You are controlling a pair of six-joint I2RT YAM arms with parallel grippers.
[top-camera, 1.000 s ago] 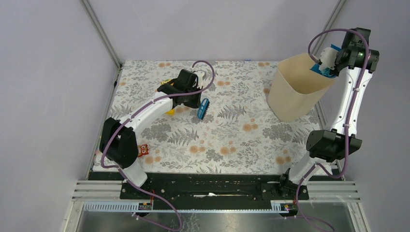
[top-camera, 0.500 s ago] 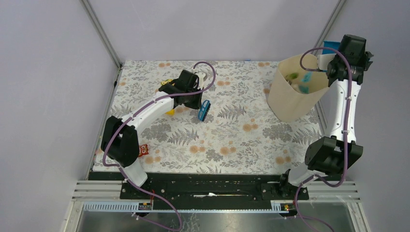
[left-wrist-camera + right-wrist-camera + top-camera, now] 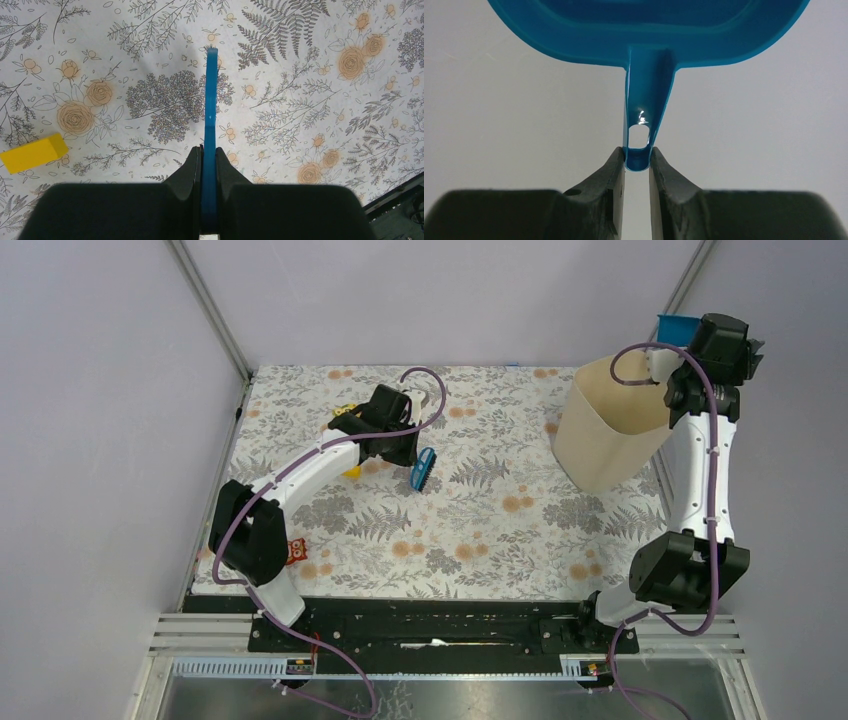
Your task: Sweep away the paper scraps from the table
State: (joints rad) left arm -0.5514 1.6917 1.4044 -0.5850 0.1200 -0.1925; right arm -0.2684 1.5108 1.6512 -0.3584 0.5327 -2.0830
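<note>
- Top view: the left gripper (image 3: 415, 454) holds a blue brush (image 3: 422, 470) low over the table (image 3: 500, 530), which has a fern-printed cloth. The right gripper (image 3: 690, 342) holds a dustpan (image 3: 672, 328) above a tan plastic bin (image 3: 608, 435), likely for emptying. No paper scraps are visible anywhere.
- Left wrist: 2 black fingers (image 3: 187, 170) clamp the thin, rigid brush edge-on.
- Right wrist: the jaws pinch the looped handle of the glossy plastic dustpan.

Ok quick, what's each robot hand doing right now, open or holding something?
Left hand: closed, holding the blue brush.
Right hand: closed, holding the blue dustpan by its handle.
</note>
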